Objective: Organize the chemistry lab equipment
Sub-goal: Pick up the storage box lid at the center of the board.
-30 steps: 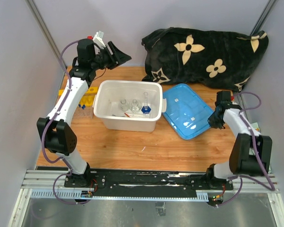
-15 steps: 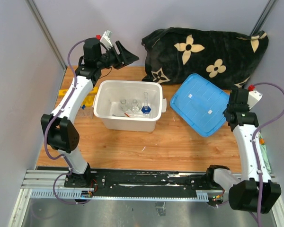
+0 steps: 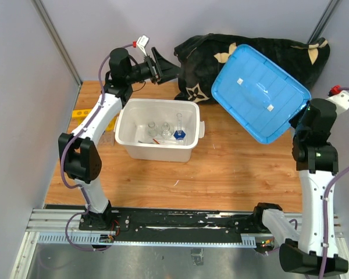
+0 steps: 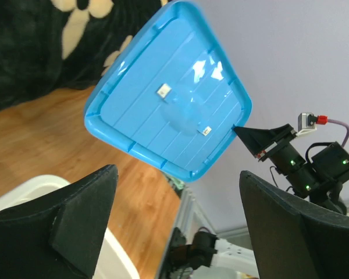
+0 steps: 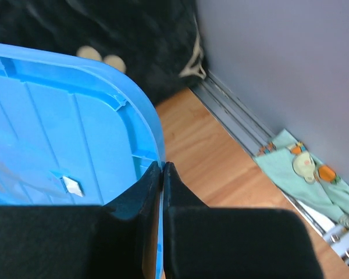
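Flasks [image 3: 163, 129] in tub [image 3: 124, 123], far from right pincer [image 5: 161, 174] pinching lid [image 3: 259, 87]

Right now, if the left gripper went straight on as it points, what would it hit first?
Most likely the blue lid, held aloft by the right gripper: it sits dead ahead of the left gripper in its wrist view. Depth is unclear; the black cloth lies close beside that line.
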Robot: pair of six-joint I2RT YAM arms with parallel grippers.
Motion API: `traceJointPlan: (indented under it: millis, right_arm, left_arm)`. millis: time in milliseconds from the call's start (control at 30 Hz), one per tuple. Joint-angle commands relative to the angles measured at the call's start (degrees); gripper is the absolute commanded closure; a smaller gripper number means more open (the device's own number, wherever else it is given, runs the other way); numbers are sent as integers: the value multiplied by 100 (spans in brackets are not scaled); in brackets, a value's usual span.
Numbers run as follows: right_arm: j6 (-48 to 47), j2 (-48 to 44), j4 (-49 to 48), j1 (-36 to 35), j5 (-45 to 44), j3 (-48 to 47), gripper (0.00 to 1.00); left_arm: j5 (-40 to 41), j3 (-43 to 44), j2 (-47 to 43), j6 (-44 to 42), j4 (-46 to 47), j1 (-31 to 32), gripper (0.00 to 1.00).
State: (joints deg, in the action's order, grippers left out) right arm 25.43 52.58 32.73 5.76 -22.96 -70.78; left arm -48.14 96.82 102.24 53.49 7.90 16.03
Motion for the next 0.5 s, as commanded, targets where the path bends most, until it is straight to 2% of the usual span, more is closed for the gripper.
traceJointPlan:
  millis: [0, 100, 167, 333, 467]
  right_arm:
    - [-396, -369, -493, 39, 650, -475, 99]
    - [-691, -519, -732, 39, 1312, -576, 99]
    - [-762, -550, -808, 39, 1760, -662, 99]
    - [-682, -393, -574, 39, 2471, -1057, 99]
    - [-619, -409, -522, 39, 2564, -1115, 99]
  left_arm:
    - [-719, -245, 288, 1535, 1690, 49, 8]
    - [-751, -358, 412, 2382, 2549, 58, 8]
    - [-744, -340, 469, 2656, 2866, 70, 8]
    - [-762, -208, 490, 2544, 2897, 139, 9]
    - [-816, -226, 463, 2574, 2901, 175, 11]
